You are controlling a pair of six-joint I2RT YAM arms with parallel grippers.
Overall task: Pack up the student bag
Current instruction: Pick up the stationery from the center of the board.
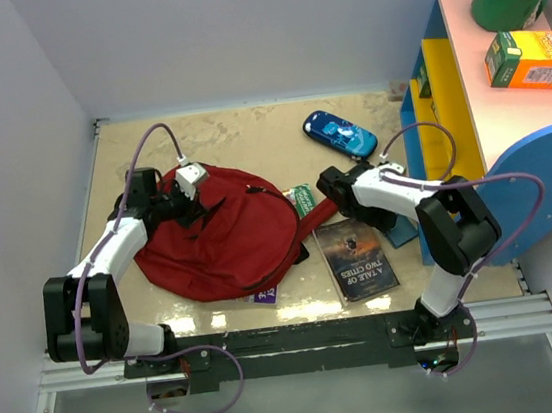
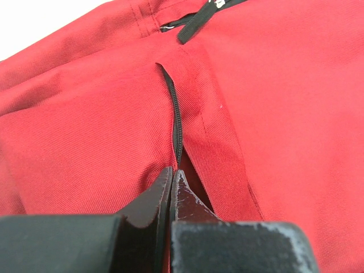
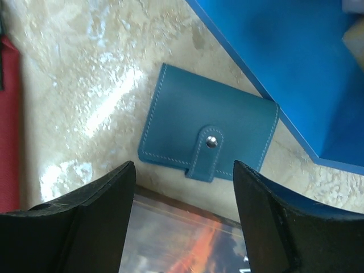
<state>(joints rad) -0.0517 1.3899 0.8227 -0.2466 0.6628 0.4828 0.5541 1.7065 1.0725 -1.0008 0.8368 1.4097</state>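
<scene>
Student bag [image 2: 284,114] zipper [image 2: 177,122] — wrist-view detail

pale lavender walls [image 1: 234,30] back and left, glossy beige marbled tabletop [image 1: 247,134] with glare, blue-yellow-pink shelf unit [image 1: 506,113] on right.

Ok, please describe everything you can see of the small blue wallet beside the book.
The wallet is teal, seemingly smooth leather, with pale stitching along its edges. A strap with a round metal snap holds it closed. It lies flat on the table, between the book and the blue shelf, one corner very near the shelf. The open right claw hangs above without touching it.
</scene>
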